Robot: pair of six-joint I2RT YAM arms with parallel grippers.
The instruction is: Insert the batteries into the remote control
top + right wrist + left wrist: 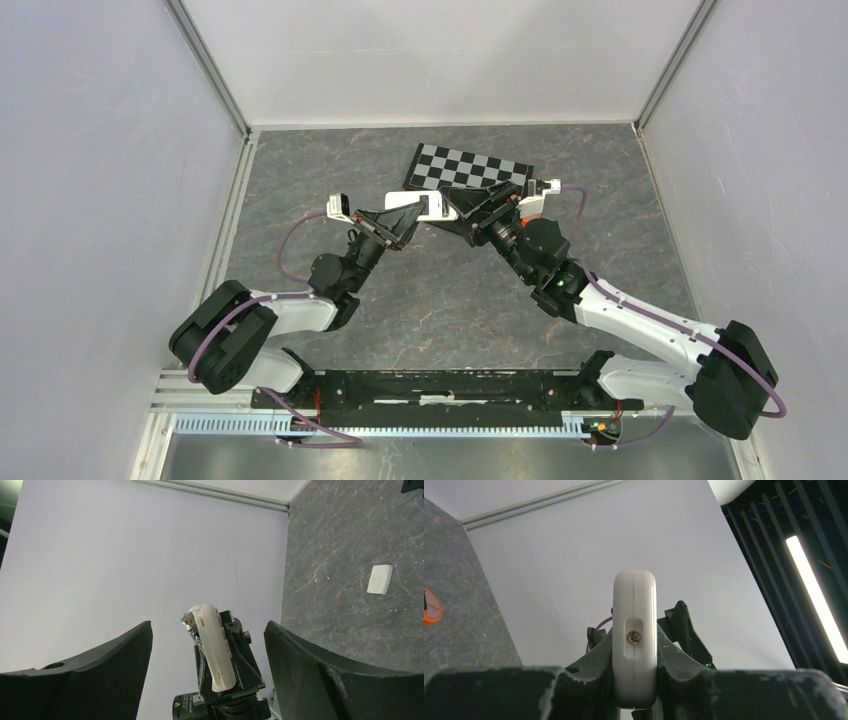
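**A:** What's on the left?

**B:** The left fingers [591, 677] are clamped on the white remote [418, 205], one against each broad face. They hold it up off the counter [330, 180], toward the far edge and about midway between the left and right edges.

**A:** How does it sit?

**B:** Roughly level, with one end sticking out toward the right arm.

**A:** And the batteries?

**B:** A silvery bit [189, 625] shows at that free end. It's too small to tell whether it's a cell.

**A:** The right side?

**B:** The right fingers [107, 665] stand wide apart. They face the remote's free end, close by but not touching it.

**A:** Anything else?

**B:** A checkerboard [470, 168] lies flat near the far edge, just behind the right fingers. A small white flat piece [380, 579] lies on the counter, apart from the remote.
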